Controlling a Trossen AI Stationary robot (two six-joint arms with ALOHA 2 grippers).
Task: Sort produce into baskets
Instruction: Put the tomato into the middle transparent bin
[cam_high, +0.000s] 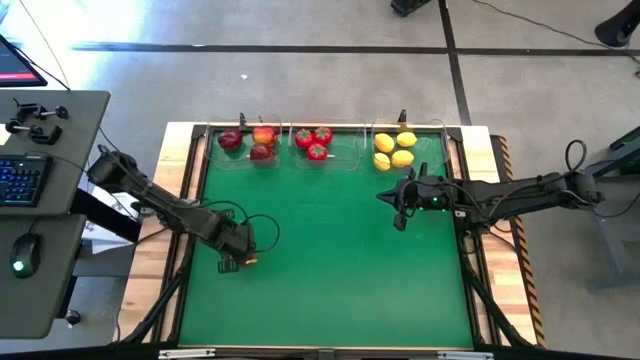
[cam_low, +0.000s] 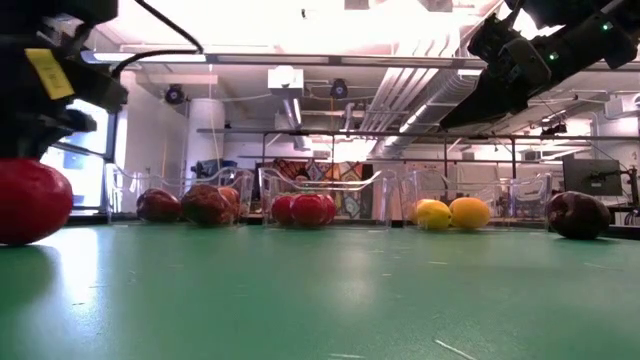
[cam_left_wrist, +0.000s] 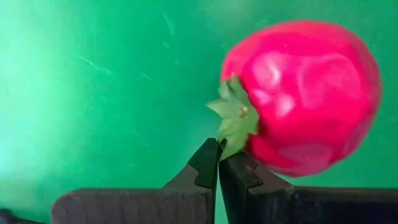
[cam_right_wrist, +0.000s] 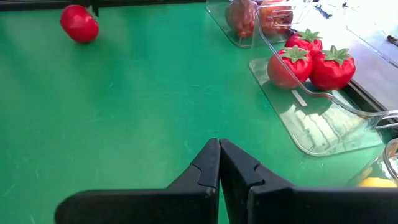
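A bright red green-topped fruit (cam_left_wrist: 305, 93) lies on its side on the green mat (cam_high: 330, 260), near the mat's left edge; the low view shows this fruit (cam_low: 28, 200) at far left. My left gripper (cam_left_wrist: 217, 152) points down beside its green top, fingers shut. My right gripper (cam_right_wrist: 219, 149) hangs shut and empty over the mat's right part (cam_high: 385, 197). Along the far edge stand three clear baskets: dark red and orange apples in the left basket (cam_high: 247, 150), red green-topped fruits in the middle basket (cam_high: 322, 152), lemons in the right basket (cam_high: 398, 152). My left gripper comes from above, pointing down, with its shut fingertips (cam_left_wrist: 208, 155) at the lowest leaf of the fruit's green top (cam_left_wrist: 233, 127). The leaf tip overlaps the fingertips, and I cannot tell whether it is pinched between them or only beside them. The fruit rests on the mat.
A dark red apple (cam_low: 580, 214) shows low at the right in the low view, in front of the baskets. A desk with keyboard (cam_high: 20, 180) and mouse stands left of the table. Wooden table borders frame the mat; the mat's middle and near part hold nothing.
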